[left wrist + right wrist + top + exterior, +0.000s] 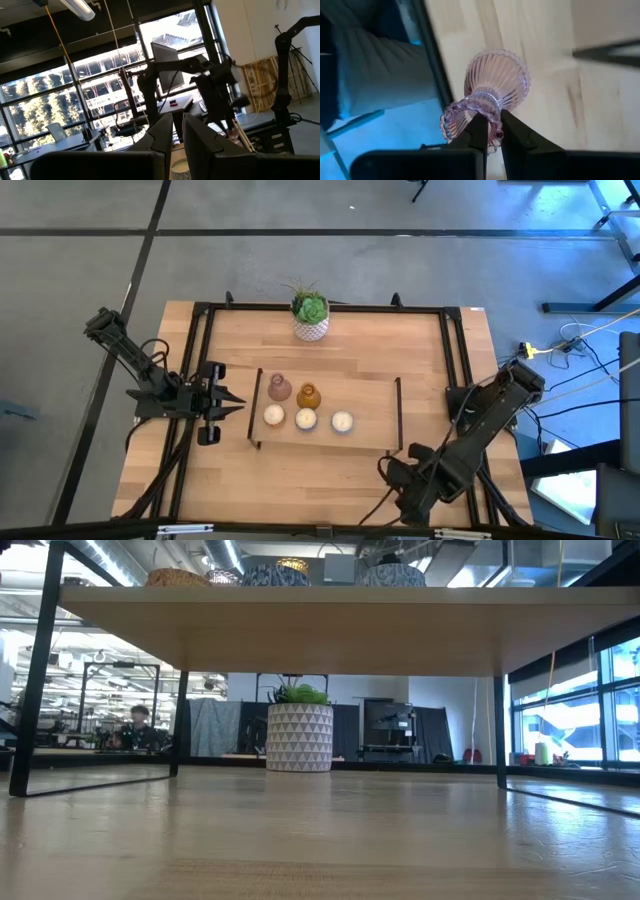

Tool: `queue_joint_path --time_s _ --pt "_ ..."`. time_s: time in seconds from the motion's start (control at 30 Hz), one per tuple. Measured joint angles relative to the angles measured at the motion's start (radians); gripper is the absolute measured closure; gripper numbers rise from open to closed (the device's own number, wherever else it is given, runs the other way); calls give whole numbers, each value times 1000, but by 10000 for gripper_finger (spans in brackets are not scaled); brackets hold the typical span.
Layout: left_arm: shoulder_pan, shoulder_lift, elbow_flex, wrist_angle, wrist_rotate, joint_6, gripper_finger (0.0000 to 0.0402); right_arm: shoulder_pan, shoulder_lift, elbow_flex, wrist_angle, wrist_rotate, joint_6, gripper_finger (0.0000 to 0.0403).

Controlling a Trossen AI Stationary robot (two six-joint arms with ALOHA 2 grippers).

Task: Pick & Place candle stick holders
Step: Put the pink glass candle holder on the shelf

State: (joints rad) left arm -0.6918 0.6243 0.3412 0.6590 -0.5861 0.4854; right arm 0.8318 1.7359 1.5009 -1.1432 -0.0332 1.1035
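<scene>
A dusty-pink ribbed glass candle stick holder (495, 82) hangs under my right gripper (492, 132), which is shut on it over the table's near right part (395, 472); in the high view the gripper hides it. On the low shelf (370, 395) in the table's middle stand another pink holder (279, 388), an amber one (308, 395) and three cream-white candles in patterned tins, (306, 419), (342, 421). My left gripper (238, 402) waits shut at the shelf's left end, pointing level toward it. My right gripper pinches the frilled rim (465, 112) of the pink holder's mouth between its two fingers, at one side of the rim. The fingers come from above, pointing down. The holder hangs below them, tilted, its ribbed body toward the wooden table top and seemingly clear of it.
A white patterned pot with a green plant (311, 318) stands at the table's far edge, also in the low view (299, 735). Black frame rails (455, 350) run along the table's sides. The shelf's black legs (30, 680) stand on the table top.
</scene>
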Motion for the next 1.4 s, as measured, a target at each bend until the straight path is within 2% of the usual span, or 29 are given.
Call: queue_joint_path --time_s 0.3,0.47,0.7,0.9,1.13,1.27,1.4 --pt "0 0 0 -2 2 7 365 -73 -1 309 -273 113 -164 373" --pt "0 0 0 -3 2 7 365 -167 -2 449 -382 172 -296 373" --pt "0 0 0 -4 3 7 365 -347 -3 564 -428 183 -514 373" --pt "0 0 0 -4 3 7 365 -539 -4 608 -426 185 -678 373" --pt "0 0 0 -4 2 9 365 -725 -3 608 -409 160 -770 375" --pt "0 0 0 -4 2 18 365 -803 3 608 -385 83 -744 375" --pt "0 0 0 -4 2 18 365 -866 54 609 -407 80 -664 375"
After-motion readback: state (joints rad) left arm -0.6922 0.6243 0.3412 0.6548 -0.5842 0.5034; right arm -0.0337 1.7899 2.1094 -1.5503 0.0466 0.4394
